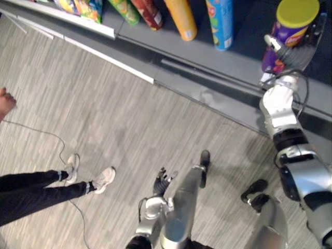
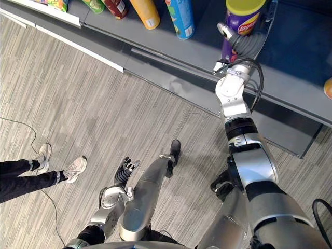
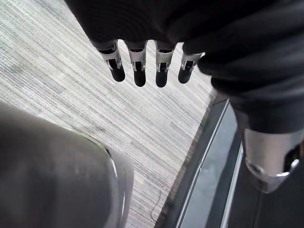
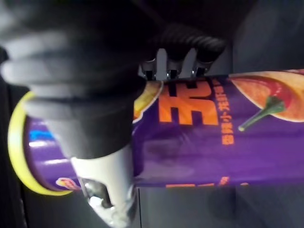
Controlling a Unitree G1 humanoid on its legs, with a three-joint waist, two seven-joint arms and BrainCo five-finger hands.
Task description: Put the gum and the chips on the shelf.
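A purple chips can (image 1: 296,26) with a yellow lid stands upright over the grey shelf (image 1: 244,65) at the far right. My right hand (image 1: 274,44) is shut on it, thumb on the left side and fingers along the right side. In the right wrist view the fingers (image 4: 172,66) wrap the purple can (image 4: 213,137) near its yellow lid. I cannot tell whether the can's base touches the shelf board. My left hand (image 1: 162,182) hangs low over the floor, fingers (image 3: 137,71) straight and holding nothing.
Other cans stand on the shelf left of the purple one: a blue can (image 1: 220,23), an orange can (image 1: 181,18), a red can (image 1: 148,13). A person's legs (image 1: 41,187) and hand (image 1: 5,101) are at the left on the wood-pattern floor.
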